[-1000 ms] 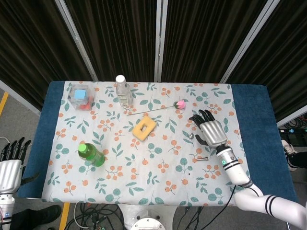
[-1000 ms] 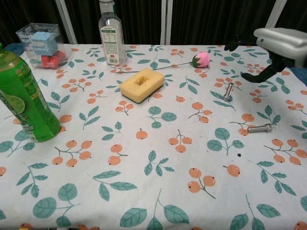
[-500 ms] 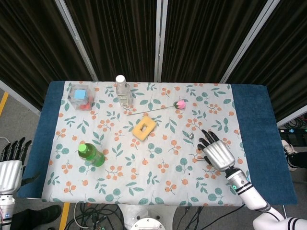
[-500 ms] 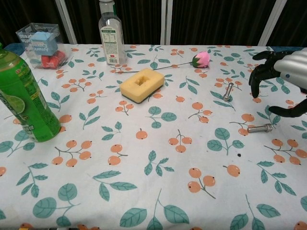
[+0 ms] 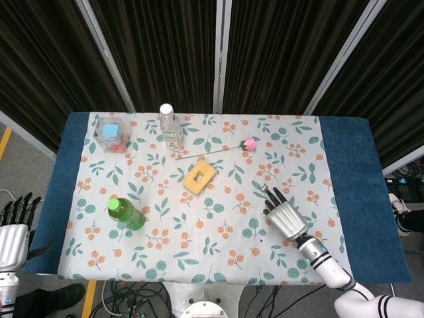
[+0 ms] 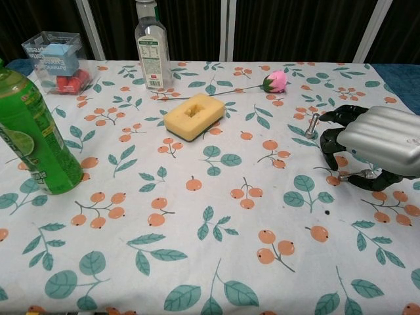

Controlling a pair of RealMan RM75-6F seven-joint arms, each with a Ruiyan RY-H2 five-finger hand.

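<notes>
Behind table point(image 5: 358, 172), dark curtains point(image 5: 165, 53), floral cloth point(image 6: 216, 216) (blue underlay), grey floor point(image 5: 20, 165)

Clear bottle point(image 6: 151, 44) – white label, print too small to read, green bottle point(image 6: 29, 125) label – unreadable

A sponge point(image 5: 199, 178) is placed near the middle of the table point(image 5: 354, 199). Behind it, a flower point(image 5: 250, 143) is laid to the right and a clear bottle point(image 5: 170, 126) to the left. A box point(image 5: 110, 132) is set in the far left corner. A drink bottle point(image 5: 126, 213) is stood at the near left. At the right, the right hand point(image 5: 285, 216) is positioned over one bolt point(image 6: 357, 175), with a second bolt point(image 6: 312, 125) just behind its fingertips.
</notes>
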